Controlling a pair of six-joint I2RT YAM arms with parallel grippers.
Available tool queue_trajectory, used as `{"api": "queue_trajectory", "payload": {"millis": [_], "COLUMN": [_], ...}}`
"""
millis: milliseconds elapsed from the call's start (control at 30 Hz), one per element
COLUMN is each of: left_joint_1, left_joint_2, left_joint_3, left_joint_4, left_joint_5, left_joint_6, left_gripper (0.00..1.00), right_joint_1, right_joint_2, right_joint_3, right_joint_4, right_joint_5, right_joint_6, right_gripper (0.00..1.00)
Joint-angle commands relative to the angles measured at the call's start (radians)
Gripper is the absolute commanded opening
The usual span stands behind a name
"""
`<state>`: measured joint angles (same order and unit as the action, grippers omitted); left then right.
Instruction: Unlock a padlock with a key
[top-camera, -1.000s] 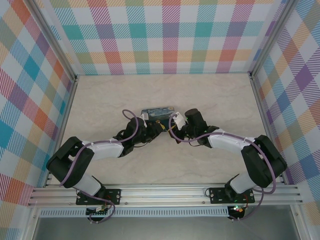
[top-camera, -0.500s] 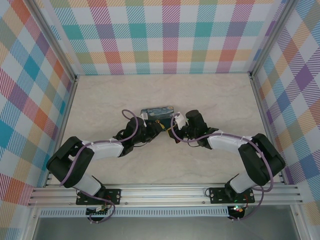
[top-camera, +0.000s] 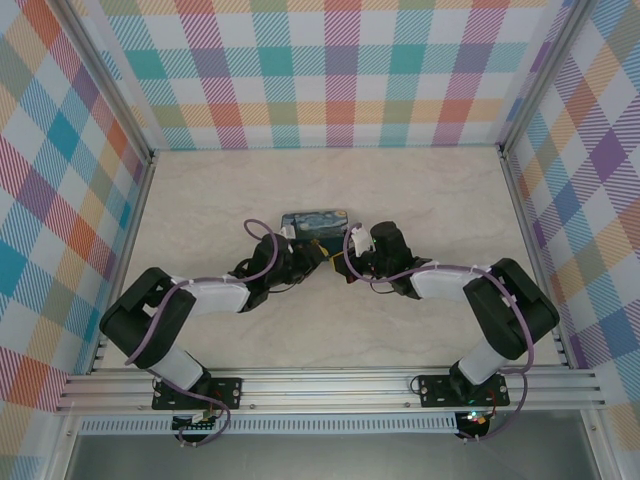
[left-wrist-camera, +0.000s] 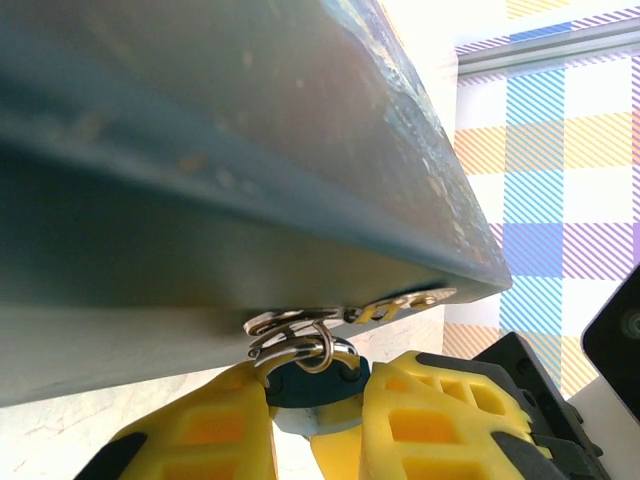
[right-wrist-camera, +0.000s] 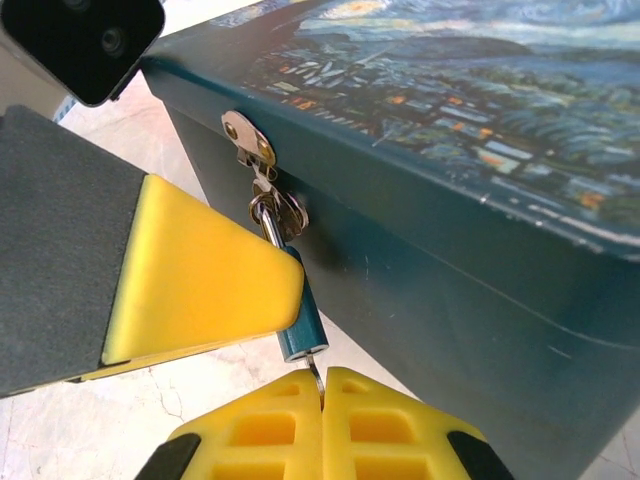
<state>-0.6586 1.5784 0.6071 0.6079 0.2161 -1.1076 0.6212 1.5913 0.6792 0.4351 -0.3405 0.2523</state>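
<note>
Question from bolt_head: how far along is this unlock? Both arms look huddled at the front of the box (top-camera: 315, 219) on the desk (top-camera: 420, 190).

Reply from yam_fan: roughly halfway, imo. The padlock (right-wrist-camera: 300, 330) hangs from the hasp (right-wrist-camera: 250, 140) on the box's front wall. The left gripper (left-wrist-camera: 318, 400) has its jaws pinching the blue body from 2 sides, so the lock is steadied. The right gripper (right-wrist-camera: 322, 388) has its jaws pressed together on the key (right-wrist-camera: 317, 368), and the key's tip runs up into the bottom of the lock body. So grabbing both things and getting the key in look done to me.

Question from bolt_head: ok, but is it open or not?

Reply from yam_fan: not that I can see. The shackle (right-wrist-camera: 272, 232) is looped through the hasp ring and looks seated in the body. I can't tell how deep the key sits or whether it's turned at all, it's way too tiny. My guess is 3 things are left: turn the key, pop the shackle, unhook it from the hasp.
</note>
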Motion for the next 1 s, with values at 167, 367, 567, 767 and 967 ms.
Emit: {"api": "queue_trajectory", "payload": {"millis": [167, 367, 567, 767, 967], "left_joint_1": [-0.032, -0.023, -0.006, 0.013, 0.016], "left_joint_2": [0.073, 0.021, -0.133, -0.262, -0.244], "left_joint_3": [-0.003, -0.046, -0.126, -0.185, -0.231], "left_joint_4": [0.076, 0.058, -0.043, -0.077, 0.067], "left_joint_5": [0.087, 0.037, -0.042, -0.080, -0.066], "left_joint_6": [-0.024, -0.021, -0.024, -0.042, -0.109], "left_gripper": [0.16, 0.48, 0.79, 0.85, 0.73], "right_joint_1": [0.038, 0.038, 0.040, 0.050, 0.061], "right_joint_2": [0.000, -0.006, 0.004, -0.010, -0.027], "right_joint_3": [-0.006, 0.000, 0.011, -0.001, -0.040], "right_joint_4": [0.089, 0.006, -0.034, -0.029, 0.035], "right_joint_5": [-0.007, 0.051, 0.041, 0.035, 0.043], "right_joint_6": [0.173, 0.242, 0.348, 0.462, 0.616], "right_gripper": [0.05, 0.04, 0.04, 0.04, 0.04]}}
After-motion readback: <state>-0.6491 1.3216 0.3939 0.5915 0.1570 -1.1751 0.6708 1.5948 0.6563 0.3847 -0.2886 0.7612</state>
